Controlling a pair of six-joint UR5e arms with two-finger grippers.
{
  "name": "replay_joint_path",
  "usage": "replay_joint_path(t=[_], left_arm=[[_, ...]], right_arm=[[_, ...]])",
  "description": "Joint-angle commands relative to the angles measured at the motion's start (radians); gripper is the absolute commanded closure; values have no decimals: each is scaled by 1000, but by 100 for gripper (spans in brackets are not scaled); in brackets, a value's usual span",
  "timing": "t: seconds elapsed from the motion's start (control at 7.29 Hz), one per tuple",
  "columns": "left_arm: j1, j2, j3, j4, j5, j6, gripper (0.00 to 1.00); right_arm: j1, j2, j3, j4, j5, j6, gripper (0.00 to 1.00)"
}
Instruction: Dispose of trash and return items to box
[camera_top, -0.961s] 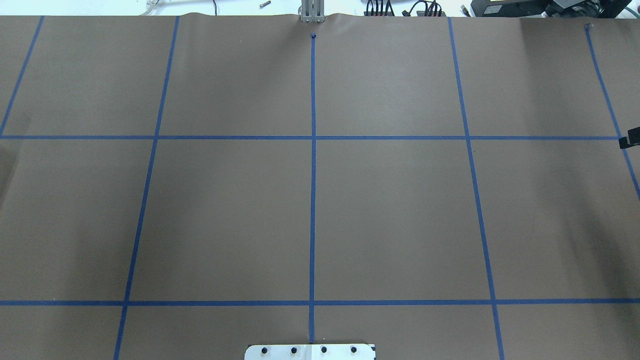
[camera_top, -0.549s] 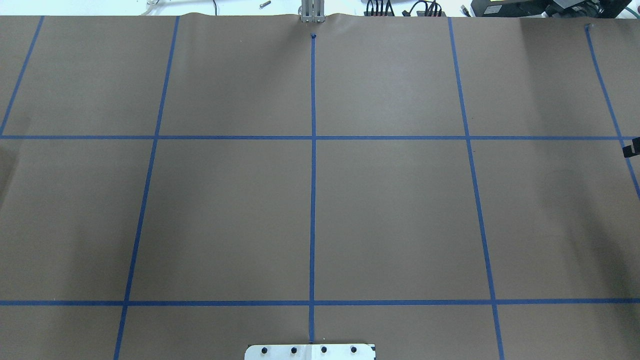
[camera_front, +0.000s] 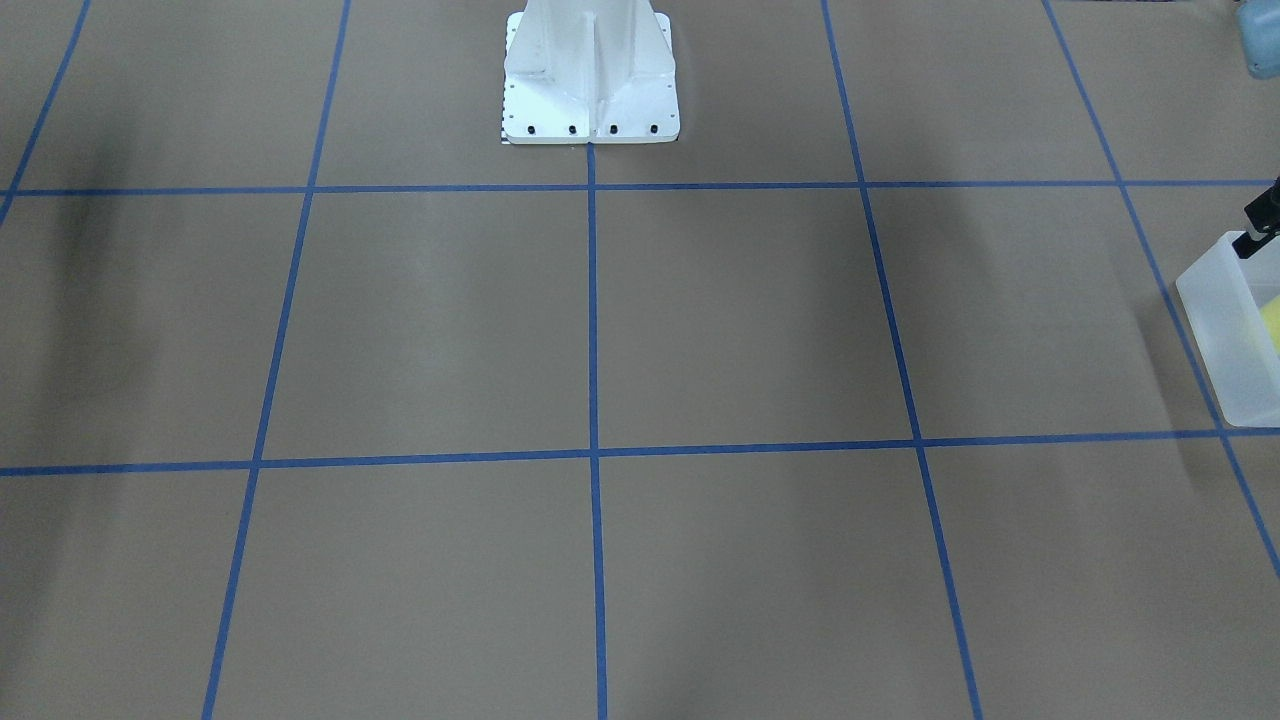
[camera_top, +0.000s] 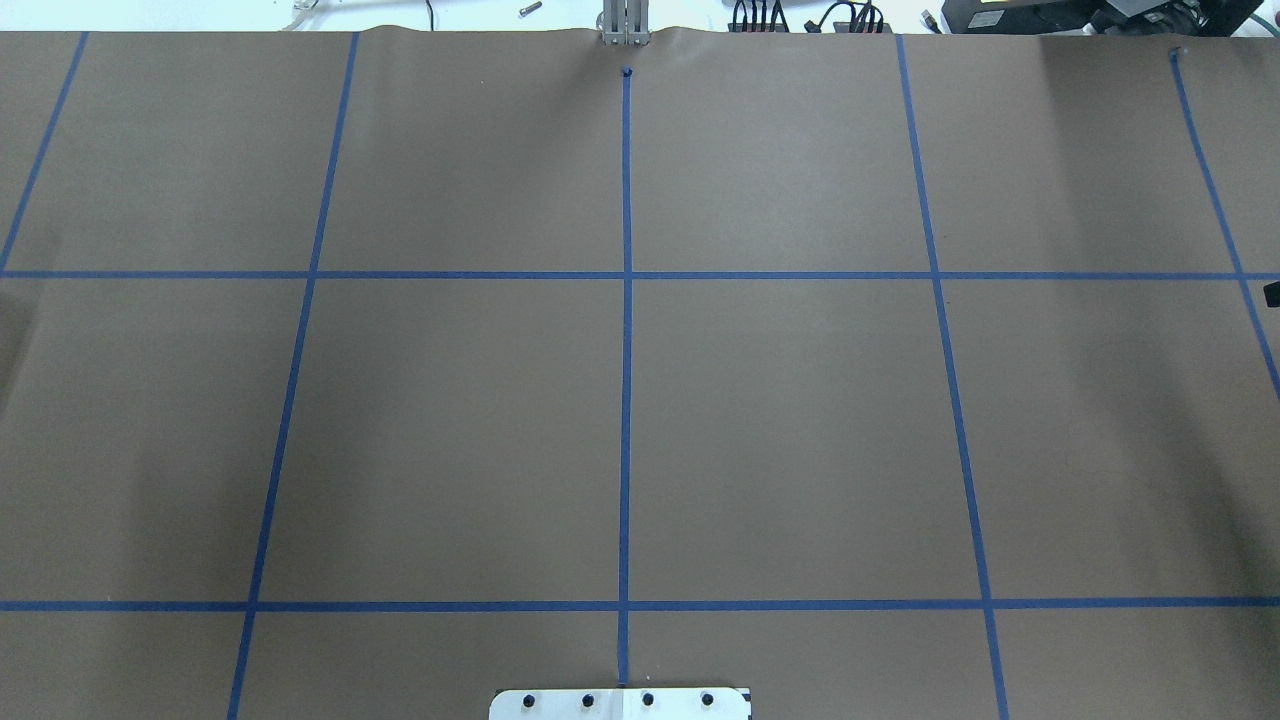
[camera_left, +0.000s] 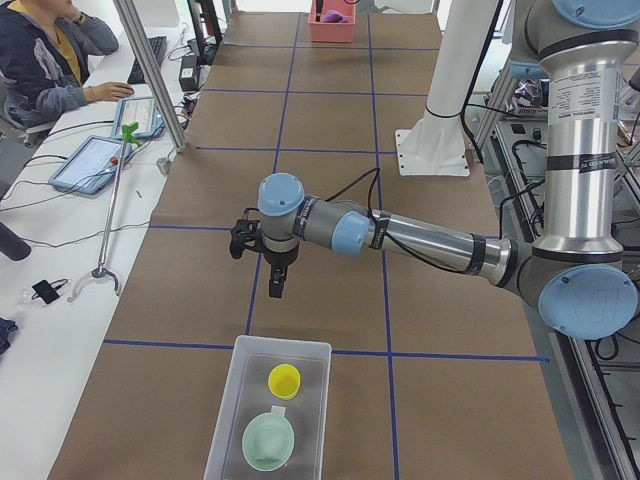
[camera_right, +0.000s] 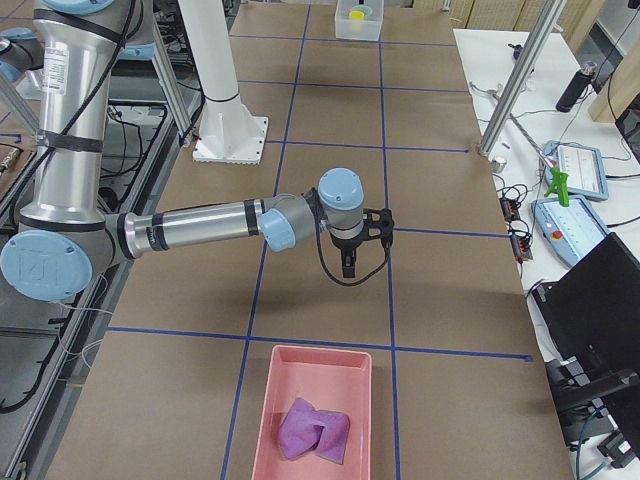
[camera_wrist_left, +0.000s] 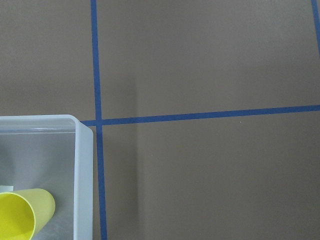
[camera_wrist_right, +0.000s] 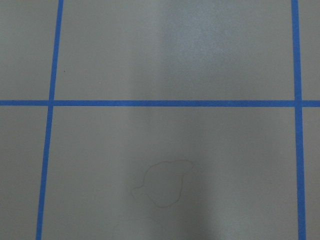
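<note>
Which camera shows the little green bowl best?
The exterior left view: the pale mint-green round bowl sits whole inside the frosted-white plastic box, beside the small yellow plastic cup. The exterior right view shows the box far off, too small to tell; other views miss the bowl.

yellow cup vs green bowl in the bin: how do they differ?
Colour: the cup is bright yellow, the bowl pale mint green. Width: the bowl's mouth is wider than the cup's. Place: in the exterior left view the bowl lies nearer the camera, the cup behind it. Shared: both are round, open side up, unstacked, inside the translucent bin.
</note>
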Motion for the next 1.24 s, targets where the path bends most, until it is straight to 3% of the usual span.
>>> replay_joint_path(t=[0.0,0.14,0.27,0.69,1.1], left_arm=[[2,-2,21,-1,1,1,3],[0,0,21,-1,-1,1,3],[-1,0,17,-1,-1,1,3],[-5,16,21,-6,-47,4,3],[-23,18,17,6,-53,143,3]], right_arm=[[38,26,79,-223,-17,-174,0],[67,67,109,-359,-44,-257,0],[52,83,129,-392,-120,-270,0],[48,80,98,-392,-138,-272,0],[48,78,56,-388,-129,-284,0]])
